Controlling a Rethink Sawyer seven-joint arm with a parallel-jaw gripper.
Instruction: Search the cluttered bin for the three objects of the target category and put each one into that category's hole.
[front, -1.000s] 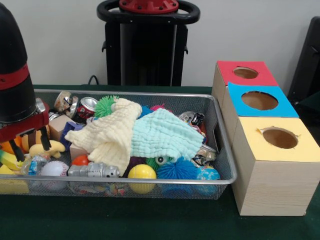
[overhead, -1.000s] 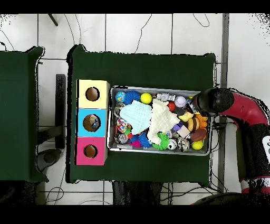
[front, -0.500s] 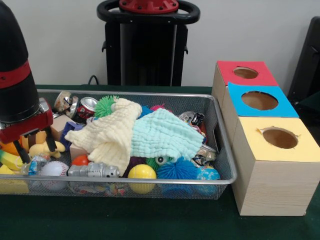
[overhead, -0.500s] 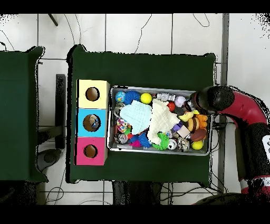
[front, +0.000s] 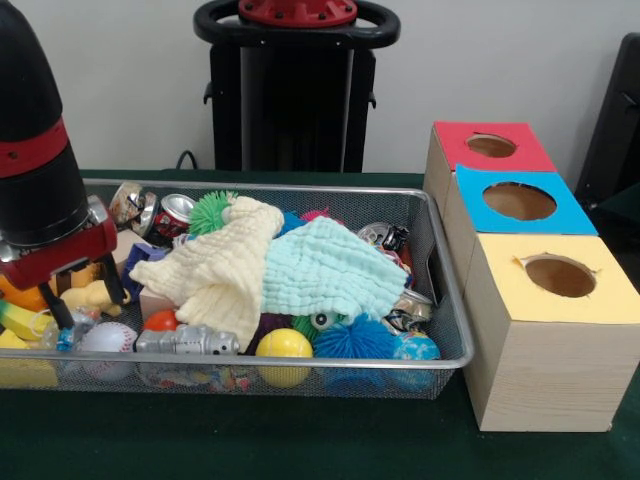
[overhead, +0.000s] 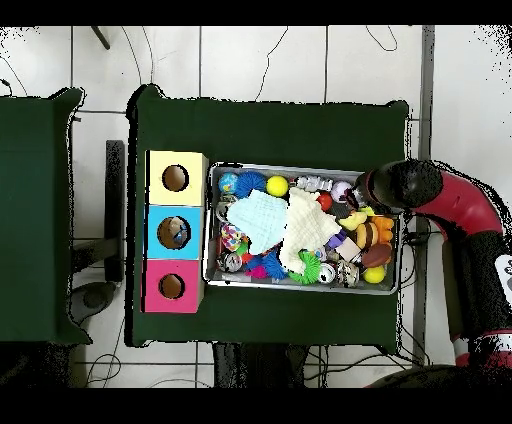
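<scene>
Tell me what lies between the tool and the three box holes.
The tool hangs at one end of the wire bin; the boxes stand past the other end. Between them lie the piled clutter, the yellow cloth and green cloth, and the bin's end wall. The yellow hole, blue hole and red hole are uncovered.

Front: low, close; overhead: high, distant-ish; both share bin (front: 440, 300) (overhead: 215, 275).

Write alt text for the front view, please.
A red and black robot gripper reaches into the left end of a wire mesh bin crammed with toys, balls, cans and two muslin cloths. Beside it stand three wooden boxes with red, blue and yellow holed tops.
</scene>
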